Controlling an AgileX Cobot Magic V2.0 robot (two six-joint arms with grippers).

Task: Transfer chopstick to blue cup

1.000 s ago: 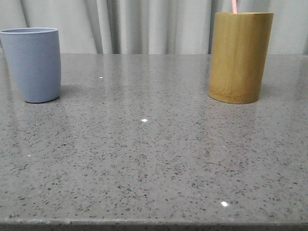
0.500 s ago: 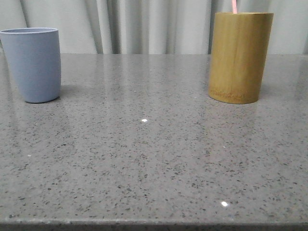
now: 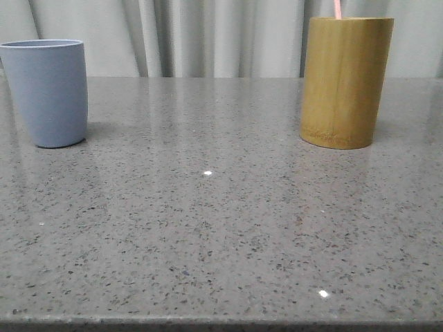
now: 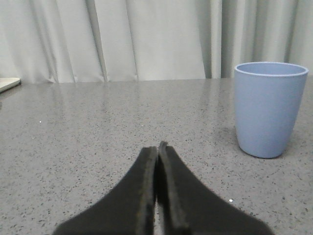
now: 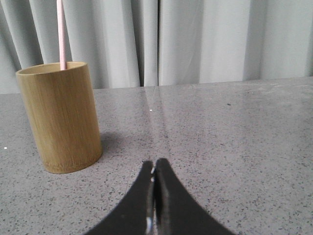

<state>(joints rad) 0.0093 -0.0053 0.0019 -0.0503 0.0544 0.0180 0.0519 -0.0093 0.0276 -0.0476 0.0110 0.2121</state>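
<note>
Front view shows a tall yellow-brown bamboo cylinder holder (image 3: 346, 81) standing on the speckled grey stone table (image 3: 208, 228). A thin pale pink chopstick (image 3: 337, 9) stands inside the holder and pokes up out of its top. A matte pale blue cup (image 3: 47, 92) stands far from the holder, on the left arm's side.

The left gripper (image 4: 157, 152) has its black fingers pressed together with nothing between them, and it sits near the cup. The right gripper (image 5: 154, 169) is pinched closed and empty too, close to the holder.

The chopstick looks light, hard and smooth, so it may slip. The best place to pinch it is likely the bare part sticking up above the holder's rim, and the fingers must open first.
</note>
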